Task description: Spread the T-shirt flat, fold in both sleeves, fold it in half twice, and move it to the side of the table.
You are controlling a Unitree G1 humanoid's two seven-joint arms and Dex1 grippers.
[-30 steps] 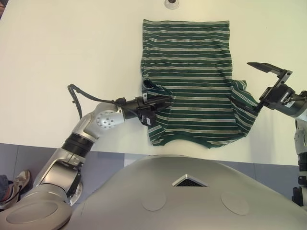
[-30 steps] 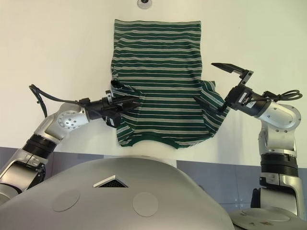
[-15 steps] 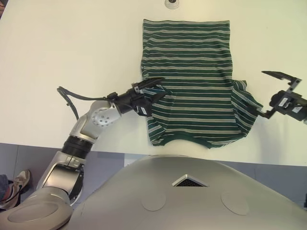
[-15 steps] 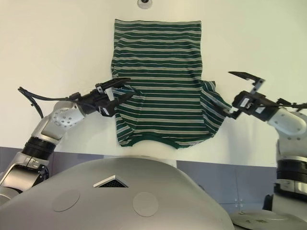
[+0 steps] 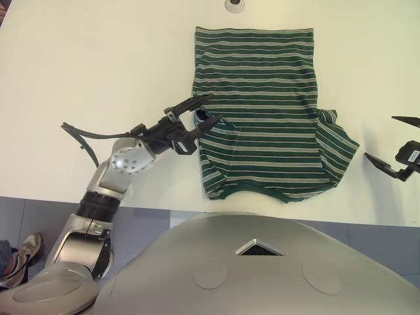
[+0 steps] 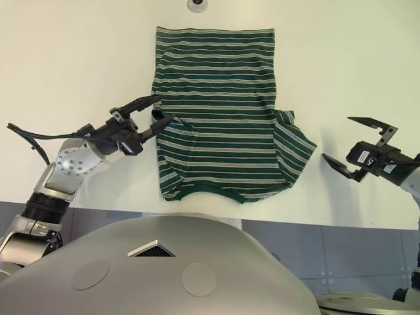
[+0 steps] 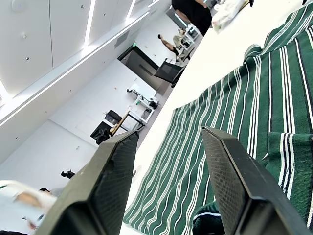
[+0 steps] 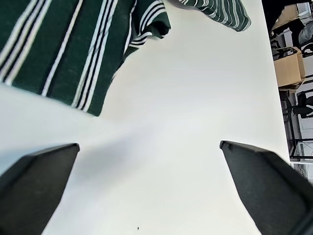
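Observation:
The green T-shirt [image 5: 262, 111] with thin white stripes lies on the white table [image 5: 98, 72], collar toward me and hem at the far side. Its left sleeve [image 5: 220, 128] is folded in over the body. Its right sleeve [image 5: 338, 138] lies partly folded and bunched at the right edge. My left gripper [image 5: 200, 110] hovers open at the shirt's left edge, just above the folded sleeve, holding nothing. My right gripper [image 5: 394, 143] is open over bare table, to the right of the shirt and apart from the right sleeve [image 8: 142, 22].
A small round fitting [image 5: 234, 5] is set into the table beyond the shirt's hem. Bare tabletop stretches wide on the left and in a narrower strip on the right. The table's near edge [image 5: 157, 209] runs close below the collar.
My left gripper let go of the left sleeve, opened and drew back to the left. My right gripper pulled away to the right, off the right sleeve.

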